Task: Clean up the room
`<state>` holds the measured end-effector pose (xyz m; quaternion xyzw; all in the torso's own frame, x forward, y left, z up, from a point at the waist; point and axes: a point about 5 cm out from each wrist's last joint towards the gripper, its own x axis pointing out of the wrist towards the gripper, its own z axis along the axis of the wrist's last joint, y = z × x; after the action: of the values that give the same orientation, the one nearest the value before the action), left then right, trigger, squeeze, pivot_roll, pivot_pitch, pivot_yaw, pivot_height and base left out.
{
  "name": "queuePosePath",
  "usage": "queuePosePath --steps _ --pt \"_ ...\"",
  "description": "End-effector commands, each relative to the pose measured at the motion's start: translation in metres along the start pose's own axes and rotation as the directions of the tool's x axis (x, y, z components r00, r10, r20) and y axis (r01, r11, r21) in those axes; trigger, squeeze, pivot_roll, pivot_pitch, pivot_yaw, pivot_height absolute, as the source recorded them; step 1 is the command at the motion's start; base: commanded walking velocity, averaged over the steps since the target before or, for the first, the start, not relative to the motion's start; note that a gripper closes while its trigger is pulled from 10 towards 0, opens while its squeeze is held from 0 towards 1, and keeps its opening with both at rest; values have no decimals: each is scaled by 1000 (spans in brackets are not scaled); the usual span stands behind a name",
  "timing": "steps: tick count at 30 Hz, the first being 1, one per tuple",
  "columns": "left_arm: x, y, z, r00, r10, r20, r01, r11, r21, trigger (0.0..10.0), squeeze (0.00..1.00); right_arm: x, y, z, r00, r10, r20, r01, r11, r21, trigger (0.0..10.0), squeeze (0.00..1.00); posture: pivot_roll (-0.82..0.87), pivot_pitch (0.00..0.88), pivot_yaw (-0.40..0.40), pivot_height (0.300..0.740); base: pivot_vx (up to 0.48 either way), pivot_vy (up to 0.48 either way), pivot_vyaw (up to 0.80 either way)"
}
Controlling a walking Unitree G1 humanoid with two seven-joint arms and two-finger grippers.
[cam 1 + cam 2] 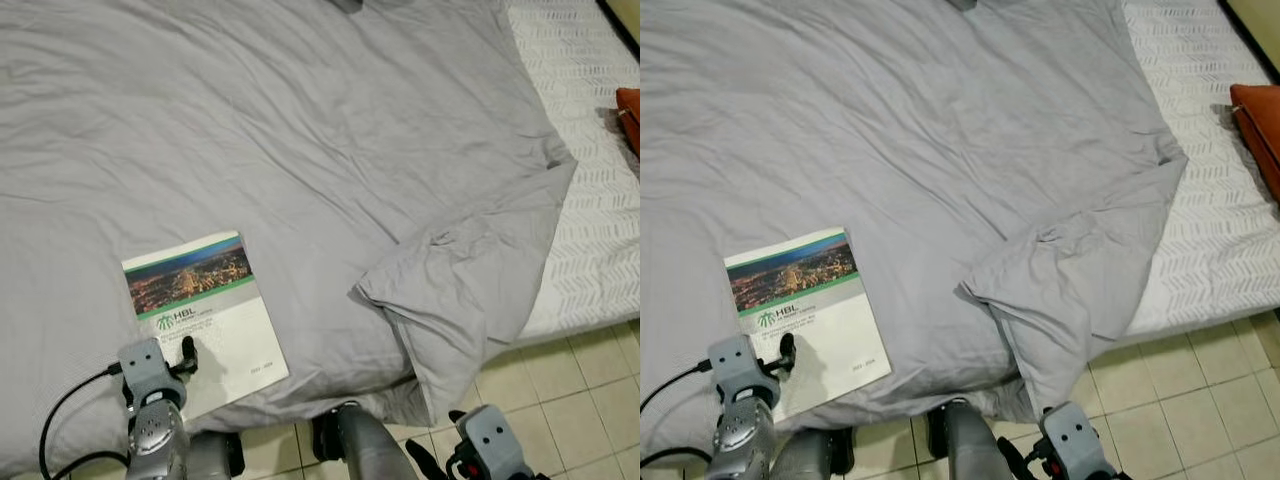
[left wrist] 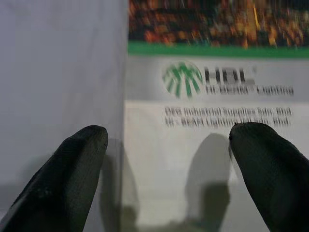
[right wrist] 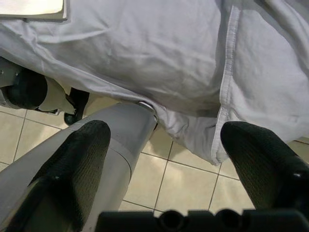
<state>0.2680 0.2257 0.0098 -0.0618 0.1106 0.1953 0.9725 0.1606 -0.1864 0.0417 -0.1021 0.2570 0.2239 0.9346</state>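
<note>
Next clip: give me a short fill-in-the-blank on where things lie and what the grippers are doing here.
1. The booklet lies on the grey ____.
2. The left gripper is open, one fingertip over the booklet and the other over the ____.
3. The right gripper hangs open above the tiled ____.
4. The band under the booklet's cover photo is ____.

Missing words: duvet; duvet; floor; green

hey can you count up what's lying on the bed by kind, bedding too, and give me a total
Booklets: 1, the white booklet with a city photo near the bed's edge, under the open left tool.
Grey sheets: 1, the rumpled sheet, corner folded back.
Orange cushions: 1, the cushion at the far right edge.
White mattress covers: 1, the mattress cover.
Total: 4
</note>
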Motion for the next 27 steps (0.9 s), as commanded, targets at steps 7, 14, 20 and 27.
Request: queuePosePath --steps 7,14,20,27 --pt "-14 11 -28 991 44 -124 -49 998 -36 10000 0 -4 3 -10 998 20 -53 -19 1000 7 10000 0 -224 492 -180 740 0 0 0" --pt "-16 19 -42 966 107 -234 -133 986 -98 10000 0 -6 3 -12 998 25 -63 -25 1000 -4 10000 0 -240 494 -194 740 0 0 0" --pt "-15 7 -46 959 59 -276 -107 981 -163 10000 0 -9 0 -13 997 24 -72 -25 1000 -14 10000 0 -261 483 -207 740 0 0 0" --pt "-12 -9 -42 966 -24 -256 -38 972 -233 10000 0 -9 -1 -12 997 23 -71 -24 999 -23 10000 0 -268 475 -206 740 0 0 0"
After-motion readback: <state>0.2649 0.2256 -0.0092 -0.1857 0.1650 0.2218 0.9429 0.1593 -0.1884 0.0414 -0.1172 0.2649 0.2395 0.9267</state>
